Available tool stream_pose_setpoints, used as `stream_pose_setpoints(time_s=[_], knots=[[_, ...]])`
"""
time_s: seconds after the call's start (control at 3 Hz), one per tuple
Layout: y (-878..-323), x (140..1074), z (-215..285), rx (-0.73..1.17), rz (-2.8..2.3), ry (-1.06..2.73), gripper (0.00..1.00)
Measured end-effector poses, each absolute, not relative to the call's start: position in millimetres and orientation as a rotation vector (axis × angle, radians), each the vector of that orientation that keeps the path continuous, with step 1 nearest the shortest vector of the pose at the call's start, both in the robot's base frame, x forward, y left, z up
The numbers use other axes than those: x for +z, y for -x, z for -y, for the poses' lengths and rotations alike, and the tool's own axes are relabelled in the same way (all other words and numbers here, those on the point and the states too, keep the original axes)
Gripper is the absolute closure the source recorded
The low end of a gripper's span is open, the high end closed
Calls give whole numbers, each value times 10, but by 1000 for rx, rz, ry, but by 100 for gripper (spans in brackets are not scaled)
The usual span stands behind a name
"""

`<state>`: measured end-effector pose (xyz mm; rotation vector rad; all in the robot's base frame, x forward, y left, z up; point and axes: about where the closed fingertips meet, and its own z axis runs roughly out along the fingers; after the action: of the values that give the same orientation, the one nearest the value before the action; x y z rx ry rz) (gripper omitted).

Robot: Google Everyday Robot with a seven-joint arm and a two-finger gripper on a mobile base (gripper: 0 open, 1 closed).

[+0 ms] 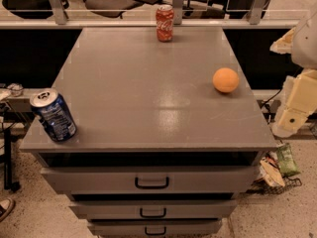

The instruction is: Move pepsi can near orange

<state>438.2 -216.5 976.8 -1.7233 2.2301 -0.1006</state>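
Observation:
The pepsi can is dark blue with white markings and a silver top. It stands tilted at the front left corner of the grey cabinet top. The orange lies near the right edge of the same top, far to the right of the can. My gripper shows as cream-coloured parts off the right side of the cabinet, above the level of the top. It is to the right of the orange and touches neither object.
A red cola can stands at the middle of the far edge. The cabinet has drawers with black handles in front. A wire basket with packets sits on the floor at the right. Chairs stand behind a rail at the back.

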Motion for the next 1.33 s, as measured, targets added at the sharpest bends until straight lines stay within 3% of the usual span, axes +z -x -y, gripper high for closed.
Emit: stream_pose_setpoints(time_s=[0.67, 1.33], knots=[[-4489, 9702, 2184, -31, -2173, 1731, 0], [-4904, 9352, 1692, 447, -1765, 1794, 0]])
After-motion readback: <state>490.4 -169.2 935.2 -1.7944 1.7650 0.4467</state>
